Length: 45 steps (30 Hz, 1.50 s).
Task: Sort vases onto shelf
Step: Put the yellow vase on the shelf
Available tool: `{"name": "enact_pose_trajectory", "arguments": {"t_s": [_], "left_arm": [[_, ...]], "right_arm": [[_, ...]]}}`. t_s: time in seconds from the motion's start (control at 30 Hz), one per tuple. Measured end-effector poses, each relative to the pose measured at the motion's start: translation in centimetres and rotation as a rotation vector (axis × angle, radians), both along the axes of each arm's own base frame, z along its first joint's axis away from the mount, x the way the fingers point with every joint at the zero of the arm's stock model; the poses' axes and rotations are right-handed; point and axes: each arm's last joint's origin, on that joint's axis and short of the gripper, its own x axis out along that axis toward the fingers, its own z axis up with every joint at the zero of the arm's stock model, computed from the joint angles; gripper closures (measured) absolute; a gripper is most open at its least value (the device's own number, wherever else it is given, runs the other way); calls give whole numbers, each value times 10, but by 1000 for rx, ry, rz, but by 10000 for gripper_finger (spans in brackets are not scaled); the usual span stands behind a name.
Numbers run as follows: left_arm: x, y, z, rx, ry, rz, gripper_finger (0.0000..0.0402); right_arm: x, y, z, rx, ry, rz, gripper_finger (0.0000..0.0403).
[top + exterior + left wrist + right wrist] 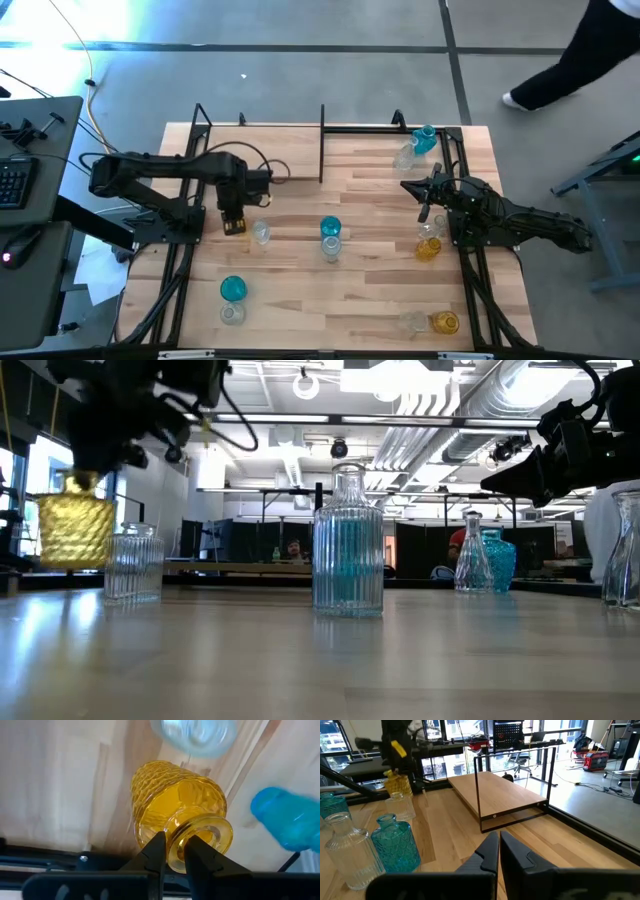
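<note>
- The left gripper (174, 851) has its fingers pinched on the neck of a yellow vase (177, 810), right under the lip, and in the low view that vase (76, 530) hangs clear of the table (370, 300).
- Landmark is the shelf (270, 152), the little wood plank on a black frame at the far side of the table. The yellow vase is in front of it, near its left end, just beside a clear vase (261, 233) that stands on the table.
- A blue vase (330, 228) with a clear one against it stands further out in front of the shelf's right post.
- The right gripper (499, 851) hovers off to the right of the shelf, fingers pressed together with nothing in them.
- Another blue vase (425, 139) sits well past the shelf's right end, next to a clear one.
- More yellow, blue and clear ones are scattered well in front of the shelf, near the front edge.
- Nothing on the plank.
</note>
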Motion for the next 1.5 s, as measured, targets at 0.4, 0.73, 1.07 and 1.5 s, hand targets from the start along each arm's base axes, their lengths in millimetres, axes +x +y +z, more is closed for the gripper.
{"name": "enact_pose_trajectory", "arguments": {"t_s": [0.4,0.73,1.07,1.5], "left_arm": [[2,37,48,56,-118,174,363],[5,86,63,60,-221,342,363],[76,174,68,111,-285,280,363],[115,280,37,132,-321,432,364]], "right_arm": [[0,0,0,0,0,0,402],[0,0,0,0,0,0,402],[0,0,0,0,0,0,402],[0,0,0,0,-1,0,402]]}}
